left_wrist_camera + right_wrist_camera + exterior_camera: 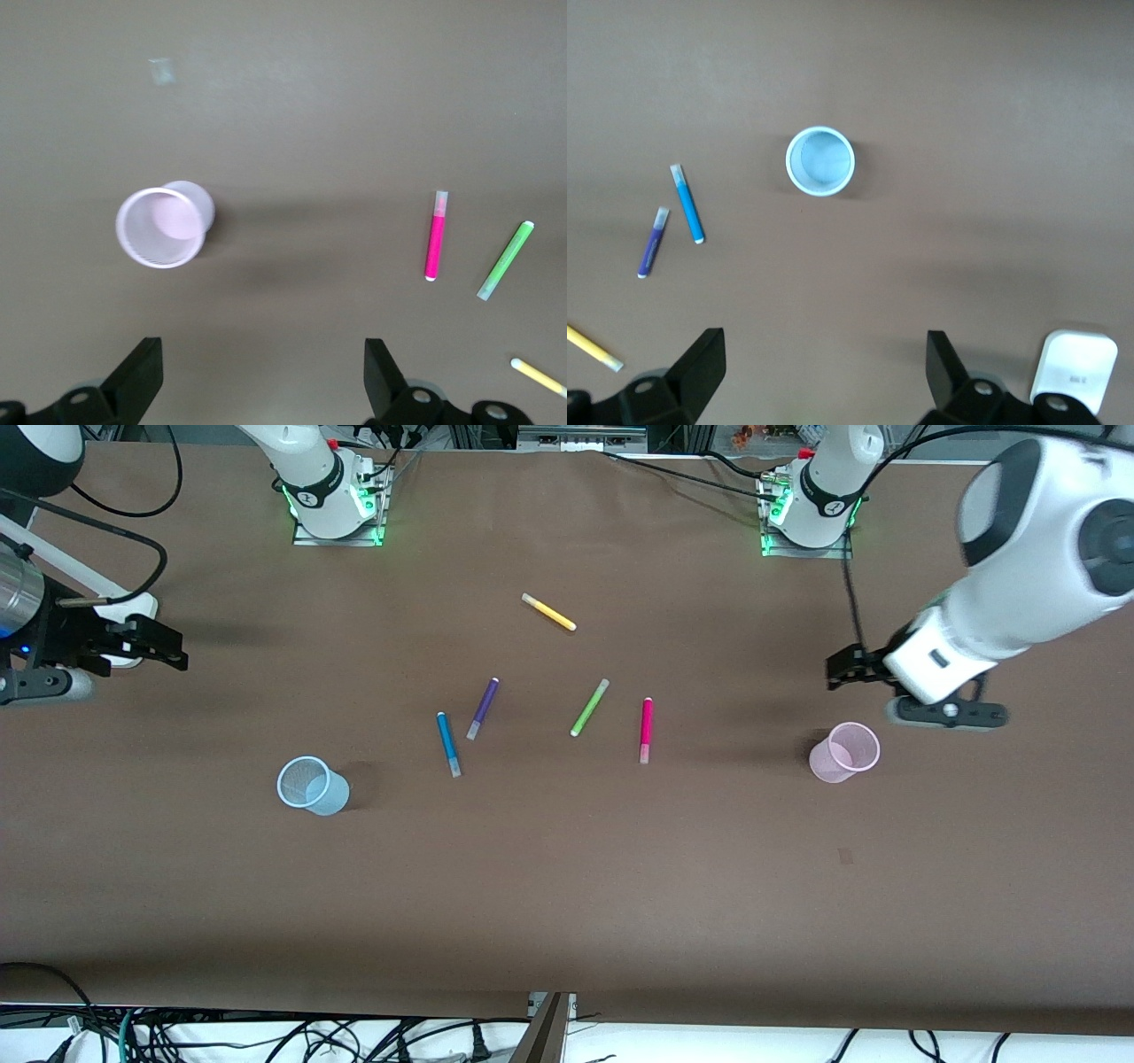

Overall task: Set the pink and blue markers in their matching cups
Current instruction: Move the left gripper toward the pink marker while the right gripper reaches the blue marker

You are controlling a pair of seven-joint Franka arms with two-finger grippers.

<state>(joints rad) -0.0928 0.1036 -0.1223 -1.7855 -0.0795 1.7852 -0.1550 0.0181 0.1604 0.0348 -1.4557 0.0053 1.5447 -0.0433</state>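
From my console I see five pens loose on the brown table (567, 886). The blue marker (448, 744) lies flat mid-table, the purple pen (483, 708) just beside it at its one o'clock in the front view, not touching. The lime-green pen (589, 708) sits between that pair and the pink marker (646, 729), apart from both. The yellow pen (549, 612) lies alone, farther from the front camera than the rest. None of them crosses or rests on another.

The pale blue cup (312, 786) stands upright toward the right arm's end, at about eight o'clock from the blue marker, well apart. The pale pink cup (844, 753) stands upright toward the left arm's end, near the pink marker's three o'clock, with bare table between.

My left gripper (837, 669) hangs in the air over the table just at the pink cup's twelve o'clock, fingers spread wide, holding nothing. My right gripper (173, 648) hovers near the table's edge at the right arm's end, fingers also wide apart and empty; a small white block (1074, 370) lies under it.

The wide strip of table nearest the front camera is bare. I can read no writing on anything
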